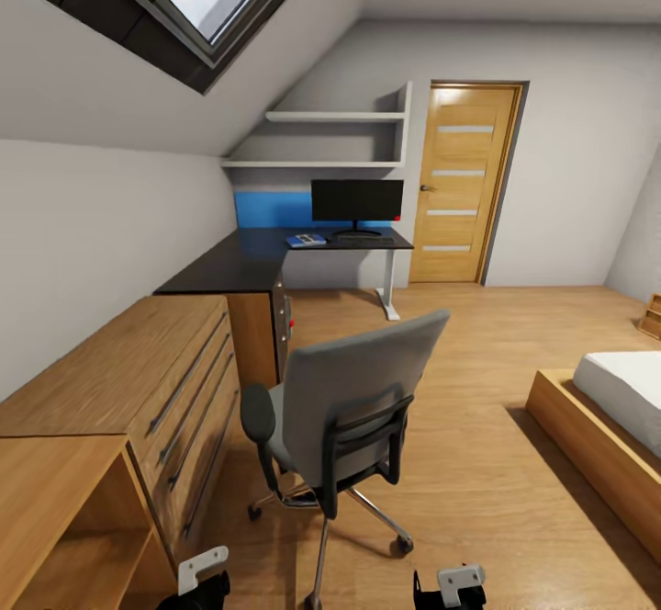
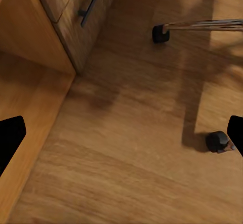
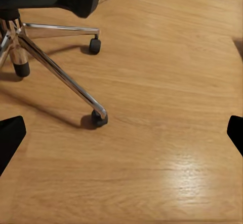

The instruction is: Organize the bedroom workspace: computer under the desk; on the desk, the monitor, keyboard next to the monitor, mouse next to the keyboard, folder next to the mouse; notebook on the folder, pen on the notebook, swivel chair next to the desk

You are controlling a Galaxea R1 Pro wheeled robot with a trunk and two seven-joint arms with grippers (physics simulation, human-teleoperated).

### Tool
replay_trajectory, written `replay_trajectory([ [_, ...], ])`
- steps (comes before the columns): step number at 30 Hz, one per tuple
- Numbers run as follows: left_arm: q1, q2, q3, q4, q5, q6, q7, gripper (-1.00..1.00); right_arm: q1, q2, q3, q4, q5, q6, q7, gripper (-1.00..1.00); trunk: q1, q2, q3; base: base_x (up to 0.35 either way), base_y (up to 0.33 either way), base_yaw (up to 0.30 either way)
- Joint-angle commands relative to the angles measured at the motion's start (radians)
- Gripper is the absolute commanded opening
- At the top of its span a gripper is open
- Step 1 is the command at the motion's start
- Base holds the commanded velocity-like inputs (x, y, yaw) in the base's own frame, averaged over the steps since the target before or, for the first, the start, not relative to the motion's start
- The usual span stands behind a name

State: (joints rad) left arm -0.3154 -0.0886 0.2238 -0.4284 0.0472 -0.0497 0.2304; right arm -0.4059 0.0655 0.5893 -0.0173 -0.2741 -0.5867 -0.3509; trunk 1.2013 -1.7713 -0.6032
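While the wooden floor [image 1: 477, 362] spreads bare from the door [image 1: 465, 183] at 12 o'clock to the bed [image 1: 606, 426] at 3 o'clock, the desk [image 1: 266, 256] runs along the sloped wall: a black L-shaped top, blue back panel, one white leg. Just beside its near end at 9 o'clock stands the light wooden drawer unit [image 1: 138, 380]. On the desk's far end the monitor [image 1: 356, 201] stands upright, wide and black on a thin stand. Something small and bluish [image 1: 306, 241] lies just left of the stand, too small to identify. Centre frame, the swivel chair [image 1: 353, 408] shows its grey padded back, black armrests and chrome star base on casters, close to the drawer unit and well apart from the bed. Open floor lies at 1 to 3 o'clock of it. At 6 o'clock, the left gripper [image 2: 121, 138] and right gripper [image 3: 121, 138] hang over bare floor, each spread wide and holding nothing.
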Motion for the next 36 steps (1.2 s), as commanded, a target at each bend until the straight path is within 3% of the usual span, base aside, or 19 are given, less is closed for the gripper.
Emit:
replay_trajectory([
  [1,-0.001,-0.001,0.001,0.001,0.005,-0.004,0.001,1.0,-0.001,0.0,0.008,0.001,-0.008,-0.002,-0.003,1.0,0.004,-0.008,-0.004,0.0,0.0,-0.008],
  [5,-0.001,-0.001,-0.002,0.002,0.006,0.0,-0.002,1.0,-0.001,0.0,0.008,0.0,-0.007,-0.004,-0.003,1.0,0.019,-0.036,-0.017,0.0,0.0,-0.005],
  [6,-0.01,-0.022,-0.004,-0.025,0.008,0.01,-0.002,1.0,-0.001,-0.001,0.007,-0.007,-0.004,-0.046,-0.003,1.0,0.023,-0.043,-0.02,0.0,0.0,0.0],
  [9,-0.041,-0.031,-0.004,-0.034,0.008,0.017,0.002,1.0,-0.002,-0.002,0.006,-0.018,-0.003,-0.051,-0.003,1.0,0.035,-0.064,-0.029,0.0,0.0,0.0],
  [14,-0.123,-0.036,-0.004,-0.041,0.009,0.108,0.004,1.0,-0.012,-0.012,0.003,-0.113,-0.003,-0.035,-0.008,1.0,0.054,-0.099,-0.045,0.0,0.0,0.0],
  [15,-0.169,-0.038,-0.004,-0.042,0.009,0.173,0.002,1.0,-0.041,-0.023,0.002,-0.168,-0.005,0.021,-0.01,1.0,0.058,-0.106,-0.048,0.0,0.0,0.0],
  [18,-0.199,-0.041,-0.003,-0.042,0.009,0.2,0.001,1.0,-0.073,-0.027,0.001,-0.198,-0.006,0.088,-0.008,1.0,0.069,-0.127,-0.058,0.0,0.0,0.0],
  [19,-0.233,-0.052,-0.003,-0.042,0.01,0.218,-0.001,1.0,-0.122,-0.03,-0.011,-0.223,-0.013,0.176,-0.003,1.0,0.073,-0.134,-0.061,0.0,0.0,0.0],
  [21,-0.249,-0.056,-0.003,-0.042,0.01,0.223,-0.001,1.0,-0.147,-0.031,-0.025,-0.23,-0.026,0.211,0.003,1.0,0.081,-0.148,-0.067,0.0,0.0,0.0],
  [23,-0.271,-0.06,-0.003,-0.042,0.011,0.229,-0.002,1.0,-0.191,-0.032,-0.053,-0.239,-0.068,0.258,0.035,1.0,0.088,-0.162,-0.073,0.0,0.0,0.0],
  [28,-0.282,-0.061,-0.002,-0.031,0.011,0.227,-0.003,1.0,-0.223,-0.031,-0.07,-0.237,-0.126,0.298,0.112,1.0,0.107,-0.197,-0.089,0.0,0.0,0.0],
  [36,-0.286,-0.056,0.0,-0.001,0.008,0.221,-0.004,1.0,-0.234,-0.034,-0.071,-0.233,-0.148,0.31,0.159,1.0,0.138,-0.253,-0.114,0.0,0.0,0.0],
])
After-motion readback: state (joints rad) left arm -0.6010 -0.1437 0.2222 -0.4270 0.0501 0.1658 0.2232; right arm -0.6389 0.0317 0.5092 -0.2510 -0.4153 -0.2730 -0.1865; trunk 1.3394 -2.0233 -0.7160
